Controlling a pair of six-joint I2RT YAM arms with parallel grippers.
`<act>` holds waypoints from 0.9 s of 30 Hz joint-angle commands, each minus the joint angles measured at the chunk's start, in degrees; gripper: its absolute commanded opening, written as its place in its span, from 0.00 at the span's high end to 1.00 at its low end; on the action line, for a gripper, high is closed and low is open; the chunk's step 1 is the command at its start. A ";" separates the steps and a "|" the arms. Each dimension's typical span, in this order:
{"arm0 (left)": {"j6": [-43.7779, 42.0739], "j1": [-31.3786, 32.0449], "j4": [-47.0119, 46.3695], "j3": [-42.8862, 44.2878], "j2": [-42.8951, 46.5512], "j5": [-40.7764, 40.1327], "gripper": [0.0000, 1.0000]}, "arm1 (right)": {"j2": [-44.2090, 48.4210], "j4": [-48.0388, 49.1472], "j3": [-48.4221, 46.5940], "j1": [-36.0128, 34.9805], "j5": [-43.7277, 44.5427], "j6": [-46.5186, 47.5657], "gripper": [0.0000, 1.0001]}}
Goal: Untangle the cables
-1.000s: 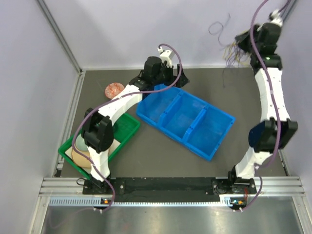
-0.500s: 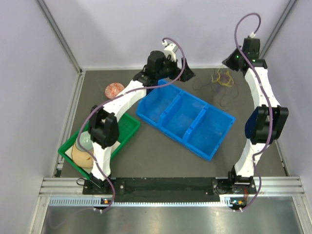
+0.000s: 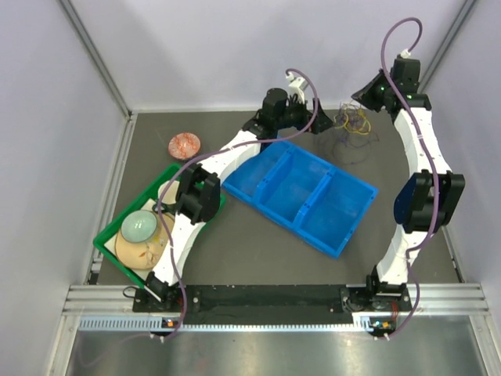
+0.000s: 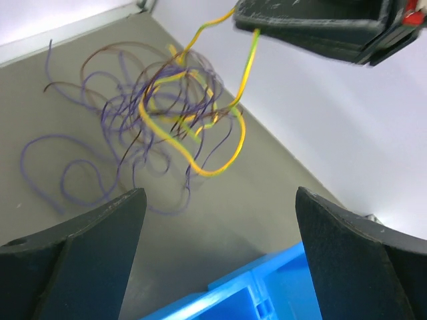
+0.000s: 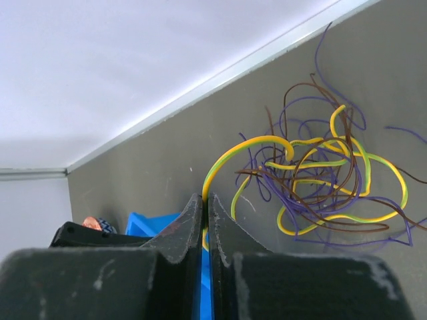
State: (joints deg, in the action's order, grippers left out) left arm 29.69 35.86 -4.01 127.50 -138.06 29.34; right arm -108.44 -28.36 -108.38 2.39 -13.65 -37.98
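Observation:
The cables (image 3: 352, 125) are a loose tangle of thin purple, brown and yellow-green wires hanging over the dark mat at the far right. The left wrist view shows the cables (image 4: 167, 113) ahead of the fingers. The right wrist view shows the cables (image 5: 320, 180) spread just past the jaws. My right gripper (image 3: 364, 98) (image 5: 205, 200) is shut on one yellow-green wire that rises from the tangle. It also shows as the right gripper (image 4: 320, 27) at the top of the left wrist view. My left gripper (image 3: 317, 121) (image 4: 217, 193) stands wide open and holds nothing, just left of the tangle.
A blue three-compartment bin (image 3: 344, 207) (image 4: 267, 287) (image 5: 143, 223) lies mid-table, its far corner under the left gripper. A green tray (image 3: 104, 244) with bowls sits at the near left. A round reddish object (image 3: 185, 144) lies at the far left. Walls close the back and sides.
The right arm has come down from high up, lowering the tangle toward the mat. The left arm has stretched right toward the cables, its gripper still open.

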 commanded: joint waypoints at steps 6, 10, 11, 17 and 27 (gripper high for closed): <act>3.10 1.93 -7.71 8.01 -2.47 -2.33 0.02 | 0.69 1.73 0.10 -0.37 -3.31 -2.71 1.00; 2.47 3.52 -6.44 12.60 -5.29 -6.14 0.03 | 0.34 2.08 0.80 -0.81 -4.37 -3.33 1.00; 2.82 3.95 -6.80 12.60 -5.64 -6.49 0.03 | 0.25 2.17 0.97 -0.90 -4.63 -3.59 1.00; 1.86 4.66 -6.89 11.90 -6.69 -7.46 0.11 | -0.01 3.05 1.85 -0.90 -7.70 -5.35 1.00; 4.23 4.75 -9.26 10.66 -7.22 -7.46 0.33 | 1.21 4.45 4.75 -0.99 -9.91 -6.76 1.00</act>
State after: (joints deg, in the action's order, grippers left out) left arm 33.26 40.91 -8.36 137.88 -145.49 22.79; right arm -108.55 -27.09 -104.60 2.02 -21.74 -43.77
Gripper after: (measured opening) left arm 0.723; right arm 0.012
